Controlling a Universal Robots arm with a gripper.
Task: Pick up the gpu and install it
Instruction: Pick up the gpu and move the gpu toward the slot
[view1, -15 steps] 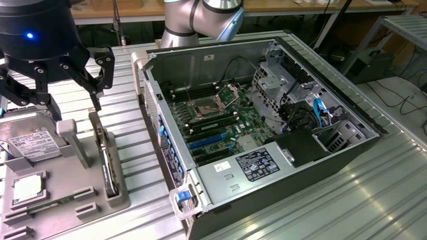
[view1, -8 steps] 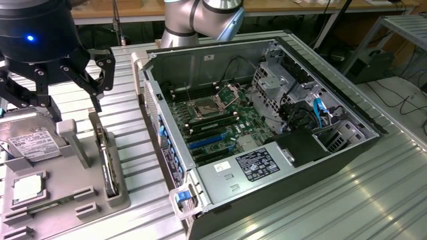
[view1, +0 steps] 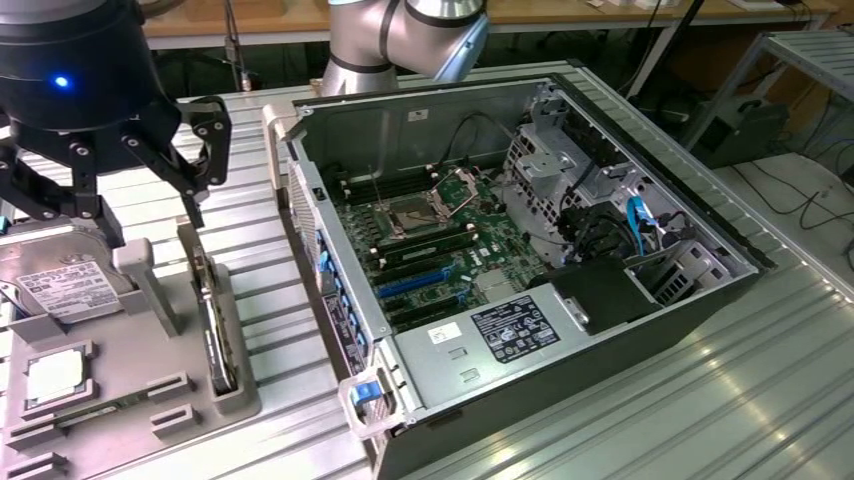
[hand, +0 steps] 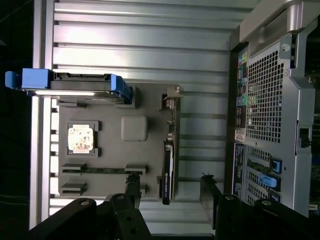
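Nearest runs the ribbed aluminium tabletop (view1: 641, 400), carrying a grey moulded parts holder (view1: 134, 360). The gpu (view1: 218, 335) is a thin dark card standing on edge in a slot along the holder's side. That side faces the open black computer case (view1: 694, 290) just beside the holder. Above the holder hangs the black claw (view1: 154, 225), spread wide and holding nothing. Beyond the holder, a wood-topped bench (view1: 587, 14) and loose cables fill the room. The exterior view looks into the case at its green motherboard (view1: 454, 240). The wrist view looks down on the holder — the card's narrow edge and silver bracket end lie in line between the claw's fingers (hand: 131, 190), untouched.
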